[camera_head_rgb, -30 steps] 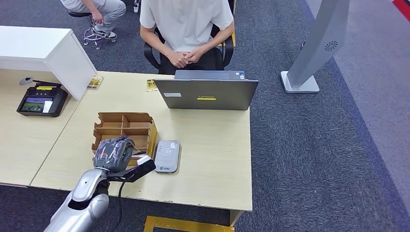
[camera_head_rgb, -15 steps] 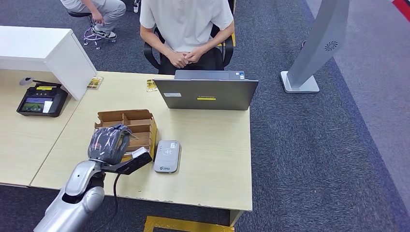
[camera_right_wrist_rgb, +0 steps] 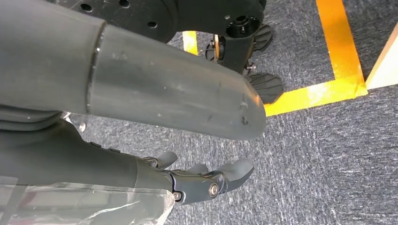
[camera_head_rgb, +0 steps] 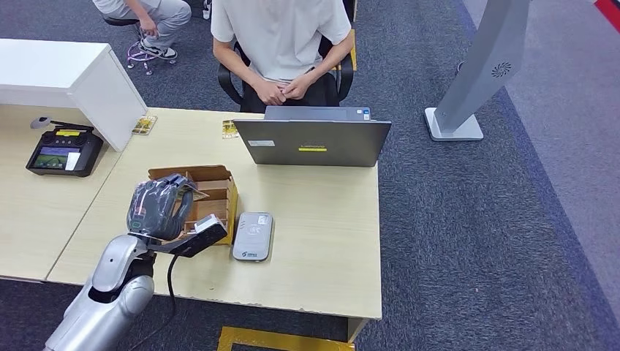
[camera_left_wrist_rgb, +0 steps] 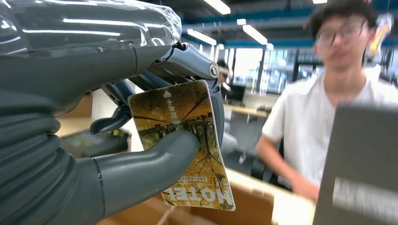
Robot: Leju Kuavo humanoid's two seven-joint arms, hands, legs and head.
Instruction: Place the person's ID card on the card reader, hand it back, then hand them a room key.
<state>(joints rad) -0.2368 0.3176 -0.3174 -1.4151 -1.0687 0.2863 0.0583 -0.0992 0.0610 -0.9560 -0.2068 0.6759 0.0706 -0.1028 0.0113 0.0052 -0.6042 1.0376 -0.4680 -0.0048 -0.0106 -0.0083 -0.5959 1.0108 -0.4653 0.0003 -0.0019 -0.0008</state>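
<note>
Yellow-brown and printed with autumn trees, the room key (camera_left_wrist_rgb: 185, 140) sits pinched between the thumb and fingers of my left hand (camera_head_rgb: 157, 208), and over the last second I have lifted it up out of the cardboard organiser (camera_head_rgb: 212, 191) near the desk's front-left corner, so the hand now rides above the box rather than in it. I read that as the ID steps being behind me and the handover being what remains: the card must travel across the desk (camera_head_rgb: 322, 227) to the seated person (camera_head_rgb: 281, 36) beyond its far edge, who waits with hands clasped. The card reader (camera_head_rgb: 253, 235) lies bare just beside the organiser, towards the front edge; a laptop (camera_head_rgb: 313, 140) stands at the far edge. My right hand (camera_right_wrist_rgb: 202, 180) hangs slack over grey carpet and yellow floor tape, fingers loosely apart, holding nothing. A remote controller (camera_head_rgb: 62, 153) rests on the adjoining desk.
</note>
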